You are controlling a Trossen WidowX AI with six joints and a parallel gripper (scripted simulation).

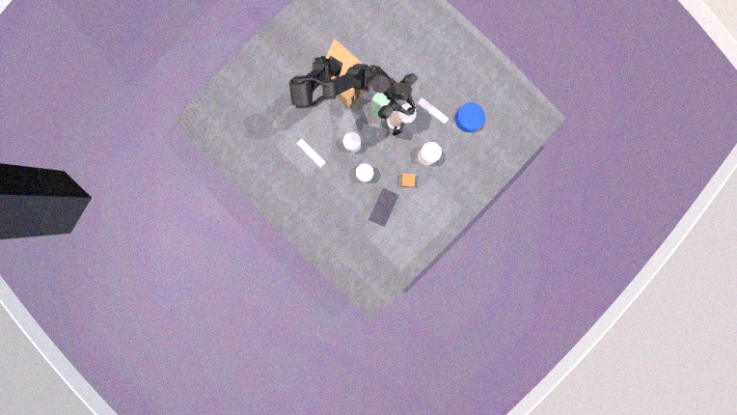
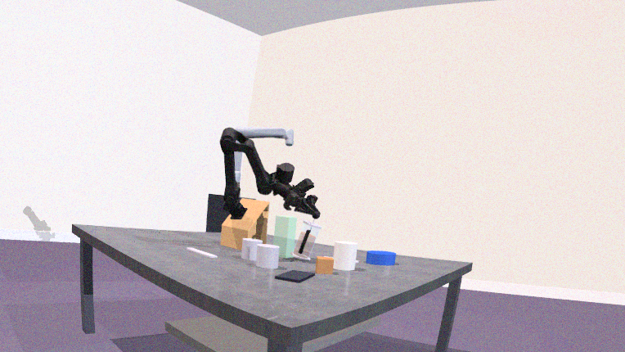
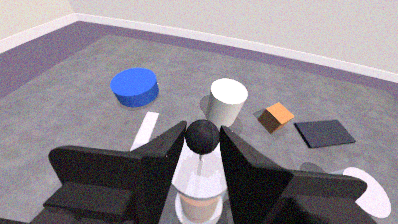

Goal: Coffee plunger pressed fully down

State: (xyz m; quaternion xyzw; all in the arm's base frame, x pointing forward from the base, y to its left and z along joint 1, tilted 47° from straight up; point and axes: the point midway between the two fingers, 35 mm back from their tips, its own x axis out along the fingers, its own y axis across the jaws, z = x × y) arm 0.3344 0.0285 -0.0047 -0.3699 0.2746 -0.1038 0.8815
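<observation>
The coffee press (image 1: 395,122) (image 2: 308,242) (image 3: 199,209) has a clear body with brown contents, a white lid and base, and a black side handle. It leans: in the exterior view its top is tilted to the right and its base slants. My gripper (image 1: 411,109) (image 2: 316,214) (image 3: 202,134) is shut on the round black plunger knob (image 3: 202,139), above the lid. A short length of thin rod shows between knob and lid. The fingers hide the knob in the top and exterior views. How far the base is off the table is unclear.
A pale green block (image 1: 380,98) (image 2: 285,236) stands close beside the press, with an orange-tan holder (image 2: 245,223) behind. A white cylinder (image 2: 345,255) (image 3: 227,102), orange cube (image 2: 324,265), blue disc (image 2: 380,258), two white cups (image 1: 351,141) (image 1: 364,172), dark slab (image 1: 384,207) and white bars are around.
</observation>
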